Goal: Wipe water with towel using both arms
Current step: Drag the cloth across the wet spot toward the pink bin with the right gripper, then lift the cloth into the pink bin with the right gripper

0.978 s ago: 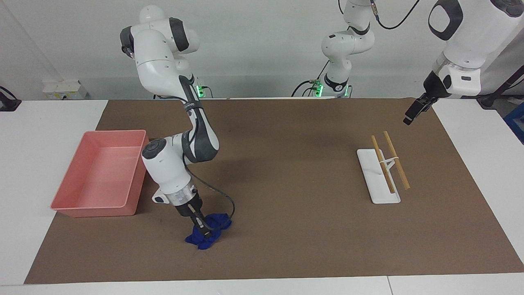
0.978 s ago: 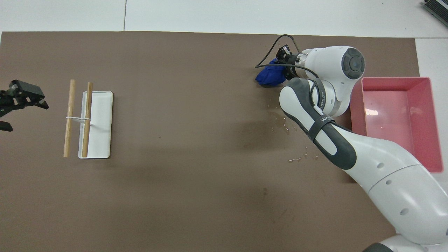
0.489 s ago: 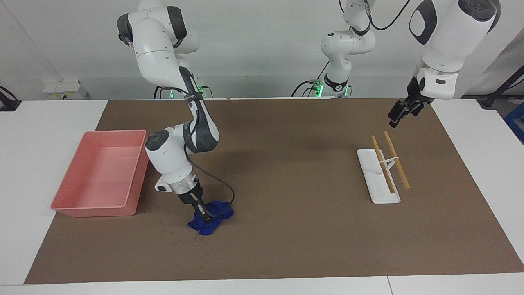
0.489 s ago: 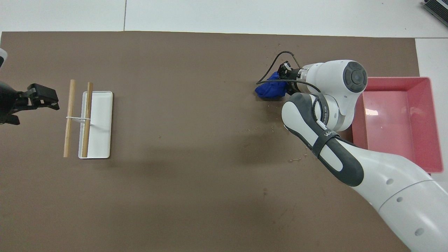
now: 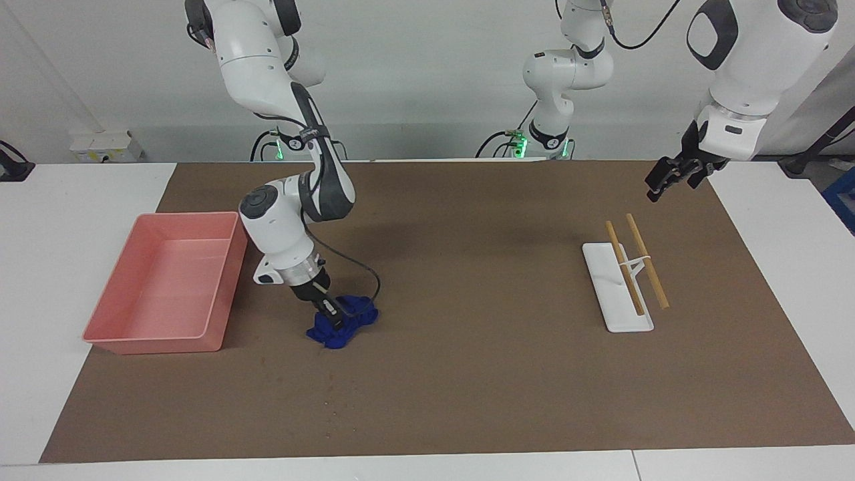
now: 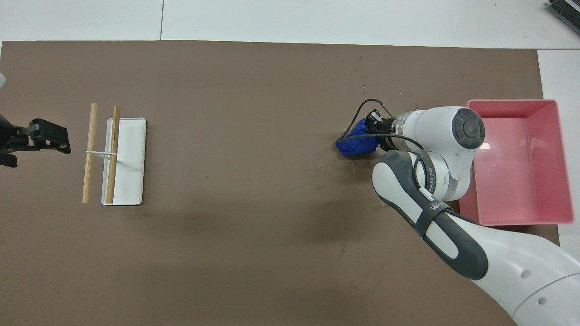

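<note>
The navy blue towel [image 5: 347, 326] lies bunched on the brown mat beside the pink bin [image 5: 107, 294]. It also shows in the overhead view [image 6: 353, 145]. My right gripper [image 5: 329, 312] is shut on the towel and presses it onto the mat; the overhead view [image 6: 372, 131] shows it tilted low. A few faint pale specks of water [image 6: 353, 168] glisten on the mat beside the towel, nearer to the robots. My left gripper [image 5: 660, 186] hangs open and empty in the air over the mat's edge at the left arm's end [image 6: 43, 138].
A white tray [image 5: 618, 314] with two wooden sticks [image 5: 646, 260] joined by a white band lies toward the left arm's end. The pink bin [image 6: 557, 158] stands at the right arm's end, close against the right arm's wrist. Small crumbs dot the mat [image 6: 360, 72].
My right gripper has dragged the towel across the mat toward the robots, over where the droplets lay. My left gripper swung a little toward the middle and partly back, still raised.
</note>
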Motion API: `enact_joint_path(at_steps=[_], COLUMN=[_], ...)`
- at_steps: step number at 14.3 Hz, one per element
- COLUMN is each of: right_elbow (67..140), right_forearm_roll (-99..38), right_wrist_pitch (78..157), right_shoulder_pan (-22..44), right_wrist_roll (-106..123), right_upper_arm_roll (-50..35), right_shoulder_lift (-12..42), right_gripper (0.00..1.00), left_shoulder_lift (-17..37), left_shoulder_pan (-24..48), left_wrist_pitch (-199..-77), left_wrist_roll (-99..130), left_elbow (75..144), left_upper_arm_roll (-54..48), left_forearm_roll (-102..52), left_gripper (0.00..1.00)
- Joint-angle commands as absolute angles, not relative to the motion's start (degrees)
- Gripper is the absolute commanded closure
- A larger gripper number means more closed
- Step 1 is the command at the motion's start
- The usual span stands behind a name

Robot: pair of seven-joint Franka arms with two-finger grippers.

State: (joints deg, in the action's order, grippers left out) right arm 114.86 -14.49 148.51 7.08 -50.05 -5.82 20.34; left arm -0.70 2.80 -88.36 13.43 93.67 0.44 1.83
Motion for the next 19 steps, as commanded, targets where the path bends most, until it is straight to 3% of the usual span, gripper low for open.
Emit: enact_joint_path(at_steps=[1, 4, 10, 19], right_elbow=[126.8, 133.3, 139.5, 139.2], right_forearm_roll=[-14.0, -14.0, -14.1, -14.0], right_wrist_pitch=[146.3, 145.7, 136.8, 124.6], right_shoulder_pan=[6.0, 5.4, 2.0, 1.1], right_wrist_roll=[-47.1, -46.7, -44.9, -42.3], right_upper_arm_roll=[-6.0, -6.0, -6.0, -6.0], right_shoulder_lift=[16.5, 12.2, 6.9, -0.7], right_gripper=[1.00, 1.00, 1.00, 1.00], left_shoulder_lift=[-3.3, -2.8, -2.7, -2.6], left_shoulder_pan=[4.7, 4.5, 4.6, 4.8], left_wrist_pitch=[-87.4, -90.8, -92.1, -91.7], left_wrist_roll=[11.4, 10.7, 9.9, 7.3], left_elbow=[96.3, 96.0, 96.1, 95.6], left_upper_arm_roll=[1.4, 1.4, 1.5, 0.7], left_forearm_roll=[1.4, 1.3, 0.8, 1.1], left_gripper=[0.00, 0.00, 0.00, 0.00])
